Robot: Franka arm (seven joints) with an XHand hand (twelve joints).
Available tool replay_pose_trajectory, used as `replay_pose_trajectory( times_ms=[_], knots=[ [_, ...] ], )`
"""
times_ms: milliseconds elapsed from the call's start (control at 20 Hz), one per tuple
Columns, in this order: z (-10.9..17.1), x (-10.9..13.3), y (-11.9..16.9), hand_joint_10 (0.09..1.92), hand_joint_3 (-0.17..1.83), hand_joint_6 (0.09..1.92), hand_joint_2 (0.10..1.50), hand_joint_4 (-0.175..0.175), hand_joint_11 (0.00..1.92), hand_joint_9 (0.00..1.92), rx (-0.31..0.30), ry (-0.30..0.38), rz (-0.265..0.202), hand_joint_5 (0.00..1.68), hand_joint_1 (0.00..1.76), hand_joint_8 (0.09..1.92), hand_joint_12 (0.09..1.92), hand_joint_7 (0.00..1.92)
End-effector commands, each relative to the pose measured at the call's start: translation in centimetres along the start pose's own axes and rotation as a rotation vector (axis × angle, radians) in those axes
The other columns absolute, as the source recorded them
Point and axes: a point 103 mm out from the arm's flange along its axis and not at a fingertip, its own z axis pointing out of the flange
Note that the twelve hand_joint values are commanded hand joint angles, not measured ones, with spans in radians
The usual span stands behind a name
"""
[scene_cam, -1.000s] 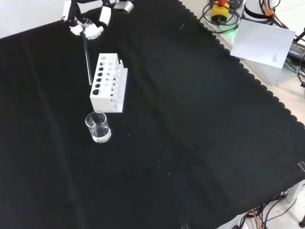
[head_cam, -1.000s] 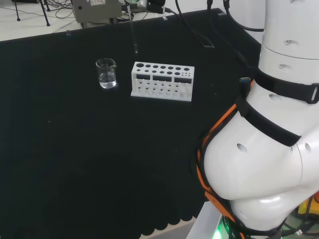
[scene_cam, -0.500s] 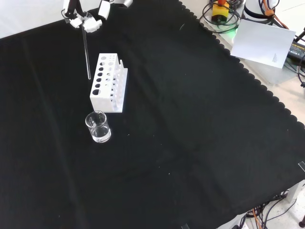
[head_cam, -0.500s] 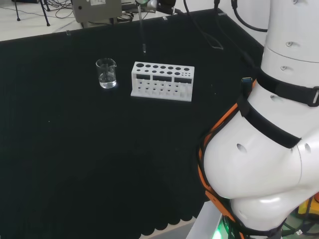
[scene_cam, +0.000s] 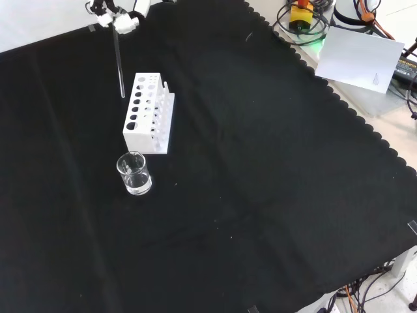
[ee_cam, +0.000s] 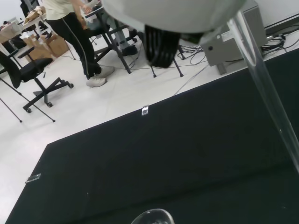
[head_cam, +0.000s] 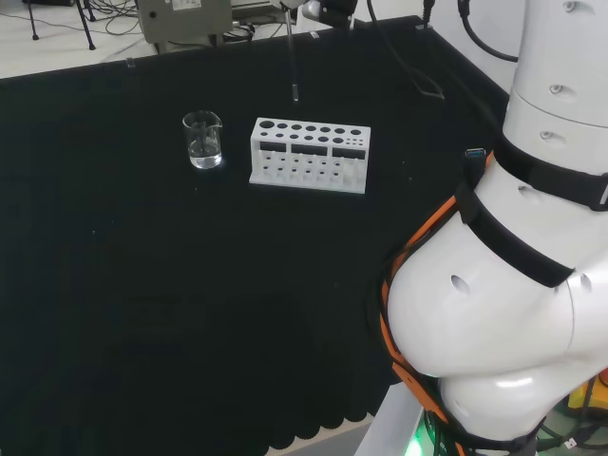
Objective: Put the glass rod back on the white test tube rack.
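the glass rod (scene_cam: 119, 62) hangs nearly upright in the air, its top pinched in the curled fingers of the hand (scene_cam: 120, 18) at the top of the front view. its lower tip (head_cam: 294, 97) is clear of everything: in the head view it sits above and just behind the white test tube rack (head_cam: 309, 155), over the left half of the row of holes; in the front view the tip shows just left of the rack's far end. the rod touches nothing but the hand.

the step in hand looks like lining the tip up over a hole before lowering. to do it well, i judge the tip should be brought squarely over one of the larger holes along the rack's top, with the rod kept vertical so it does not catch the rim, then lowered straight down. glass on a hard plastic edge would likely skid or tip the light rack, so sideways correction belongs above the rack, not inside it.

the small beaker (scene_cam: 134, 174) stands near the rack's other end, well clear of the rod. the black cloth (scene_cam: 273, 182) around them is otherwise bare.
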Motion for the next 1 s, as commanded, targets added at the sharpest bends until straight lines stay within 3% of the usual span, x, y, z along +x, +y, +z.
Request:
replay_pose_trajectory(
  times_ms=[50, 1000],
  knots=[
    [-1.0, -1.6, -0.8, 0.83, 0.93, 0.88, 0.61, -0.175, 1.68, 1.68, -0.022, -0.004, 0.031, 1.07, 1.31, 1.31, 0.78, 1.15],
    [-1.8, -2.2, -2.3, 0.83, 0.93, 0.88, 0.61, -0.175, 1.68, 1.68, -0.049, 0.006, 0.036, 1.07, 1.31, 1.30, 0.79, 1.15]
  ],
)
